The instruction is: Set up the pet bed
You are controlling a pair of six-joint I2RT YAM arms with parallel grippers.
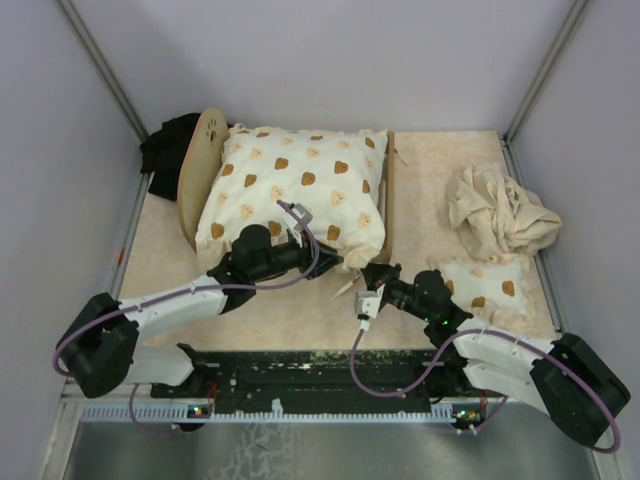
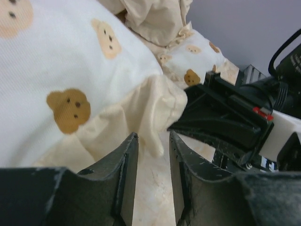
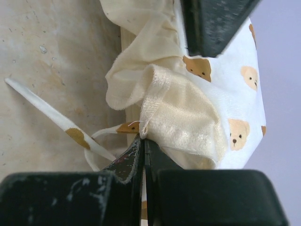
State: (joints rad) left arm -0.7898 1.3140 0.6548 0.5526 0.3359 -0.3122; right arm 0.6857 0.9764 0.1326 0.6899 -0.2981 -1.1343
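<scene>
The left pincer (image 2: 153, 141) stood a little open with nothing between its fingers, just off the frilled edge of the cushion (image 1: 300, 190); the right pincer (image 3: 142, 141) was shut tight on that frill. Beneath lay a pale, speckled table (image 1: 300, 315) — grey walls (image 1: 330, 60) around it. The bed (image 1: 200, 170) lay just beyond both pincers, under the cushion — headboard to the left.
</scene>
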